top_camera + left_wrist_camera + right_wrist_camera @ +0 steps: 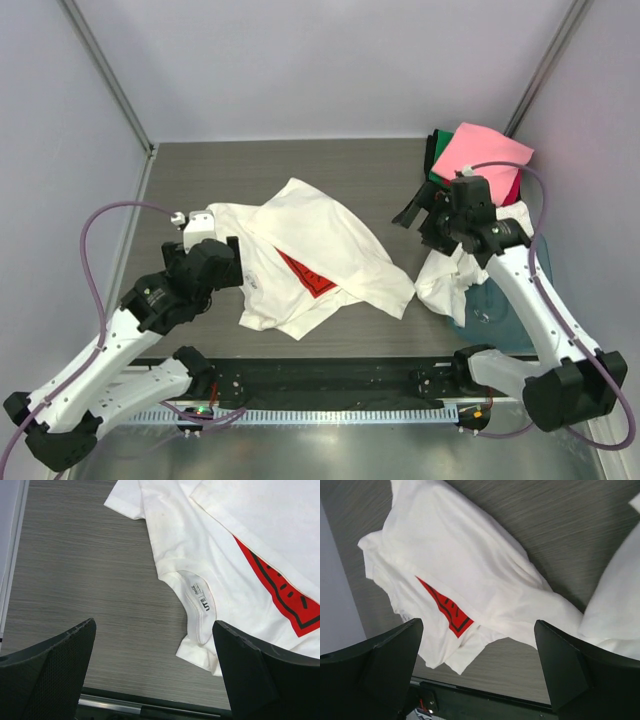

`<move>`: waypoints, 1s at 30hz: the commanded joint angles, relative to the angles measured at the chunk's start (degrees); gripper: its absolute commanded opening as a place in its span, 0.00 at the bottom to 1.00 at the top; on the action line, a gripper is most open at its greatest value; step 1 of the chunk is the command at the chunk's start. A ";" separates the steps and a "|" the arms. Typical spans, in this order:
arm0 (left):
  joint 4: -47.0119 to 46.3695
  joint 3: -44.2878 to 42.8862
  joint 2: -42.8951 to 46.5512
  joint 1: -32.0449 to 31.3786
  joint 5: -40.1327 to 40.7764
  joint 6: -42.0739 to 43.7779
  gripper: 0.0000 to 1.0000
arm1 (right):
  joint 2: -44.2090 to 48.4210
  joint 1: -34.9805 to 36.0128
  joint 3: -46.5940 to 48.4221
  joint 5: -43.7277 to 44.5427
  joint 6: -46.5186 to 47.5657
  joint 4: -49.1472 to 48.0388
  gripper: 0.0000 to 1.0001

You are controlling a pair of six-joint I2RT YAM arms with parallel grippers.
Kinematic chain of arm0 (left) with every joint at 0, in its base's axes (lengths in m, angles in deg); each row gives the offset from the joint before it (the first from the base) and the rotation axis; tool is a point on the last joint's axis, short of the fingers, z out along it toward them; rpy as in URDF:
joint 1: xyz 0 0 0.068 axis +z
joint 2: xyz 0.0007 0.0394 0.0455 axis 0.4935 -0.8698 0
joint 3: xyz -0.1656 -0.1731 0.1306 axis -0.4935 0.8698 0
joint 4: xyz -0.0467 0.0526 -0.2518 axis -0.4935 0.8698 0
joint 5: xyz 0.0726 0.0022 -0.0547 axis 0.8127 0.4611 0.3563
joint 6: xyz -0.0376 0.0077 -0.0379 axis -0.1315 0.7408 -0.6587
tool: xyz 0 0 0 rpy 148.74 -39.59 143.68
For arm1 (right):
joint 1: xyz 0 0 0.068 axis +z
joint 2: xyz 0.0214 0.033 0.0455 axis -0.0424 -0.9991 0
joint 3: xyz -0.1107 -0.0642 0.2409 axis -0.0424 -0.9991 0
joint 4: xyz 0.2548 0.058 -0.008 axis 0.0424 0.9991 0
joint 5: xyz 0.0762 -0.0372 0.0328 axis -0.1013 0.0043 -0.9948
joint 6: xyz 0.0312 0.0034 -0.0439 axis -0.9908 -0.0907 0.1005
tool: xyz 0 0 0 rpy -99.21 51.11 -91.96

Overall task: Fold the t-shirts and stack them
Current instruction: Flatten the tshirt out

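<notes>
Well, here is what there is, from close up to far away:

- Two robot arms stand at the near edge of the gray table (250, 170), one on each side.
- The left claw (154, 621) hangs over the table, just beside the neck hole of a white shirt. Its two fingers are wide apart and nothing is between them.
- One teal tub (505, 315) sits at the right side, next to the right arm.
- One cream-white t-shirt (330, 235) lies in the middle of the table. It is crumpled and partly folded over itself. It has one red mark (307, 272) with black lines on it, peeking out from under a flap. One small tag (200, 596) shows inside the neck.
- A second white t-shirt (445, 282) lies bunched up at the right, touching the tub.
- The right claw (479, 621) is held up in the air over the table, between the two white shirts. Its two fingers are spread apart too, and it holds nothing.
- In the far right corner is one small pile. One pink t-shirt (482, 150) lies on top. A bit of green cloth (438, 165) and a bit of red cloth (513, 188) stick out from under it.
</notes>
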 commanded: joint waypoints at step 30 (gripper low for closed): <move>-0.50 4.46 -2.23 0.34 -9.71 -15.00 1.00 | -2.11 15.52 -8.91 38.87 5.49 10.39 1.00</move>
